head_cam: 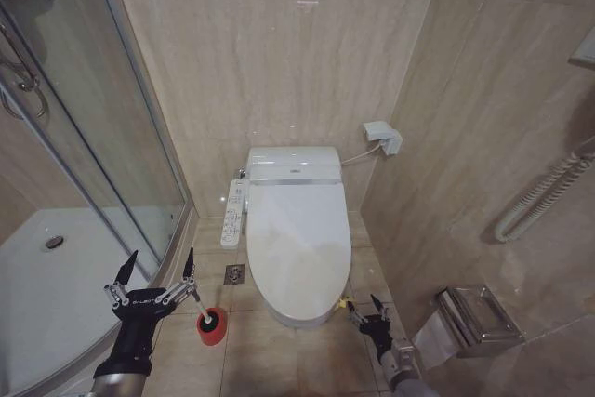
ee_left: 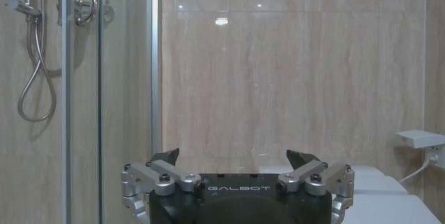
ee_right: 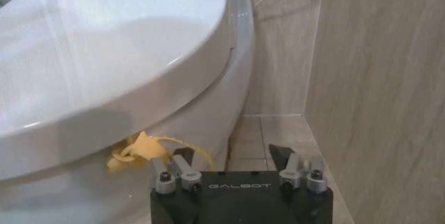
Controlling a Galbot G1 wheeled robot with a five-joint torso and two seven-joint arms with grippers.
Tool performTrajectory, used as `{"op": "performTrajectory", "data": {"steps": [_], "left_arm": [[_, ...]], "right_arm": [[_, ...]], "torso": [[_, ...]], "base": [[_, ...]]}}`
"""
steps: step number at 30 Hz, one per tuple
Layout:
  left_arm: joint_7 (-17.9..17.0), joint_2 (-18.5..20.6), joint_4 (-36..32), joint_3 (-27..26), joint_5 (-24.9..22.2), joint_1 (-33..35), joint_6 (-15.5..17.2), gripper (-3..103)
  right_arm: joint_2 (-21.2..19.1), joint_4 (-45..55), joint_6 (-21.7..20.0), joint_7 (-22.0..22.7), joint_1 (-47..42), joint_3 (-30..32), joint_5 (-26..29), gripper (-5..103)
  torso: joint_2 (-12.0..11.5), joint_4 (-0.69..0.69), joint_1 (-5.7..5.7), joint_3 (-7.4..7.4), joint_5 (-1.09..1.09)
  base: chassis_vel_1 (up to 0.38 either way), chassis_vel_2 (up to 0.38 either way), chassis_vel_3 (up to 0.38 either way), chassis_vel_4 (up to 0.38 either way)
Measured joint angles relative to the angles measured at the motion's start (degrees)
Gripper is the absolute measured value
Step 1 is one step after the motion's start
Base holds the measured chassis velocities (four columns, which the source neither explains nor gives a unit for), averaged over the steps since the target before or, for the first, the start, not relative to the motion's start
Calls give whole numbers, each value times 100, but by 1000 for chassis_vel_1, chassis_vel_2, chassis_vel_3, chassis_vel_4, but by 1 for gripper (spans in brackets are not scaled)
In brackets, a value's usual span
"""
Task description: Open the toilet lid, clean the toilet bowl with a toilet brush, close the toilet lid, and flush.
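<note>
Basically nothing's done yet: the glossy white oval plastic toilet lid [head_cam: 297,244] is down. My right gripper [head_cam: 371,311] sits spread beside its yellow strap [ee_right: 143,150]. Left gripper [head_cam: 156,271] hangs spread above the thin white toilet brush in its red cup [head_cam: 211,324]. Everything's left.

Toilet lid [head_cam: 296,246] down, blocking bowl; narrow floor gap between toilet and right wall [head_cam: 483,137]; shower glass [head_cam: 112,118] crowds left.

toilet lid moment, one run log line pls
toilet lid closed | right claw open by yellow strap | left claw open above toilet brush
</note>
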Motion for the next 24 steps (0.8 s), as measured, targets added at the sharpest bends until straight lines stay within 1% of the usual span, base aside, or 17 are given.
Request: {"op": "performTrajectory", "data": {"steps": [1,8,9,14,15,18,22,23,24], "left_arm": [[0,0,0,0,0,0,0,100],[0,0,0,0,0,0,0,100],[0,0,0,0,0,0,0,100],[0,0,0,0,0,0,0,100],[0,0,0,0,0,0,0,100],[0,0,0,0,0,0,0,100],[0,0,0,0,0,0,0,100],[0,0,0,0,0,0,0,100],[0,0,0,0,0,0,0,100]], "right_arm": [[-10,15,1,0,-9,2,9,66],[-43,87,5,-4,-45,16,62,66],[-48,98,8,-8,-55,21,72,39],[-105,269,67,-53,-160,64,124,39],[-137,369,80,-73,-217,81,146,12],[-205,606,93,-85,-311,126,226,12],[-298,1029,93,-91,-443,213,386,12],[-320,1171,93,-90,-507,245,443,0],[-334,1253,91,-88,-547,260,477,0]], "torso": [[0,0,0,0,0],[0,0,0,0,0],[0,0,0,0,0],[0,0,0,0,1],[0,0,0,0,1],[0,-1,0,0,0],[0,2,0,0,1],[0,2,0,0,2],[0,2,0,0,2]], "base": [[0,0,0,0],[0,0,0,0],[0,0,0,0],[0,0,0,0],[0,0,0,0],[0,0,0,0],[0,0,0,0],[0,0,0,0],[0,0,0,0]]}}
